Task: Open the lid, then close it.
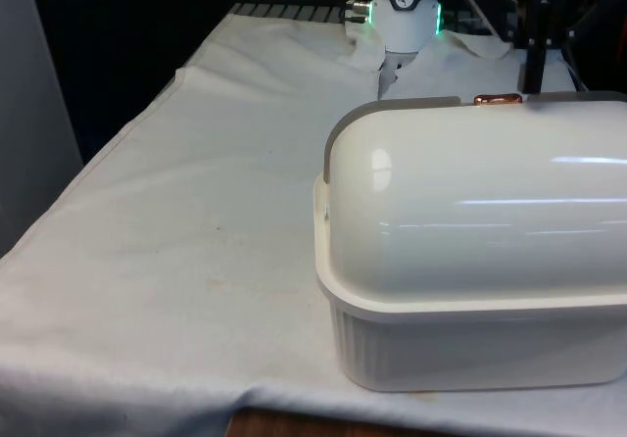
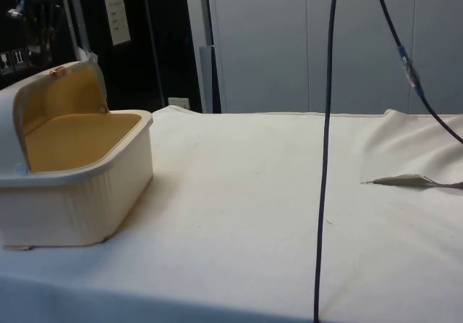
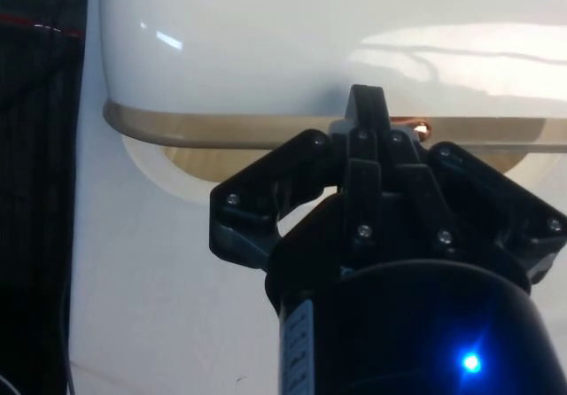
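We found the cream plastic bread box [image 2: 72, 185] near the counter [image 2: 239, 193] edge, its long axis across the front view, its opening toward the robot. The glossy rounded lid [image 1: 470, 202] stood rolled back, copper knob [image 1: 498, 99] uppermost, above a ribbed base. The fingers [image 3: 368, 116] were pressed together at that knob; whether they gripped it we couldn't tell.

No words, brands or numbers can be read. In the side view a white paper sheet [image 2: 117, 19] hangs on the dark cabinet with printed lines too small to make out, and small white labels [image 2: 16, 59] beside it are likewise illegible.
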`<action>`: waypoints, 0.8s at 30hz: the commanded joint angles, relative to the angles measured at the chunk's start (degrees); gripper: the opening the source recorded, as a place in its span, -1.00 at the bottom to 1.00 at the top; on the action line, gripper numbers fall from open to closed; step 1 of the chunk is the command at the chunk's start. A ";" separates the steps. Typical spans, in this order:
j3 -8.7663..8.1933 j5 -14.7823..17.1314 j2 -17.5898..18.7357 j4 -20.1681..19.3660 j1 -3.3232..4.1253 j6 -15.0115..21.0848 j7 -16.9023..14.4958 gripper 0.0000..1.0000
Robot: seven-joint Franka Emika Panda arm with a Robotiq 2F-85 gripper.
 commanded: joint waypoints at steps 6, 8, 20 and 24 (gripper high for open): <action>0.00 0.00 0.40 -0.11 -0.06 0.00 0.00 -0.99; 0.00 0.06 0.57 -0.11 -0.06 0.11 0.06 -0.99; -0.06 0.00 0.11 -0.80 -0.06 0.00 0.00 -0.99; -0.06 -0.11 -0.29 -1.32 0.06 -0.23 0.06 -0.99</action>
